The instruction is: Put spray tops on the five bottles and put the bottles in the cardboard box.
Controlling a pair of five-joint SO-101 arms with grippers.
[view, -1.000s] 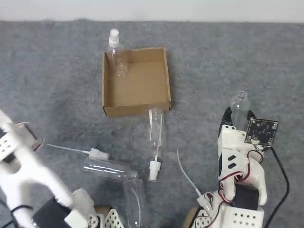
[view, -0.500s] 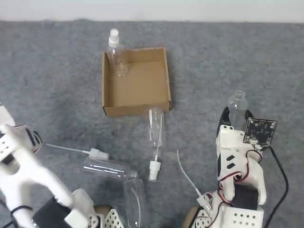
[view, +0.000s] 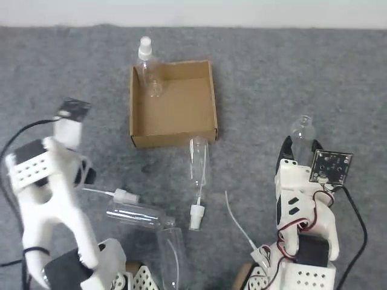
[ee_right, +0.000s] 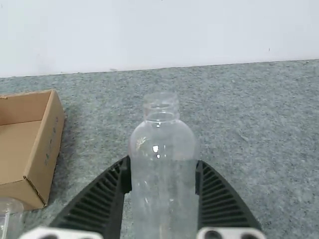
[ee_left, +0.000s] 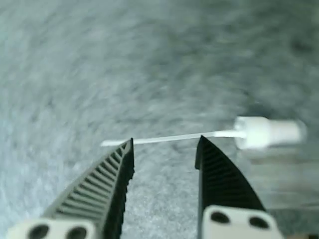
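Observation:
A clear uncapped bottle [view: 303, 128] [ee_right: 161, 149] stands upright at the right, with my right gripper [view: 303, 146] [ee_right: 162, 167] shut on its body. My left gripper [ee_left: 164, 145] [view: 87, 175] is open, its jaws over the thin tube of a loose white spray top [ee_left: 269, 133] [view: 125, 195] lying on the carpet. The cardboard box [view: 205, 99] [ee_right: 30, 144] sits at the back with one capped bottle [view: 149, 71] leaning in its far left corner. Another capped bottle [view: 198, 172] lies in front of the box.
Two bottles lie near the front, an uncapped one crosswise [view: 136, 214] and one with a spray top's tube inside pointing at the front edge [view: 172, 254]. A second loose spray top with its tube [view: 239, 225] lies by the right arm's base. Grey carpet covers the table.
The left arm has swung in from the left edge and come down over the spray top's tube. The right arm with its bottle has barely shifted.

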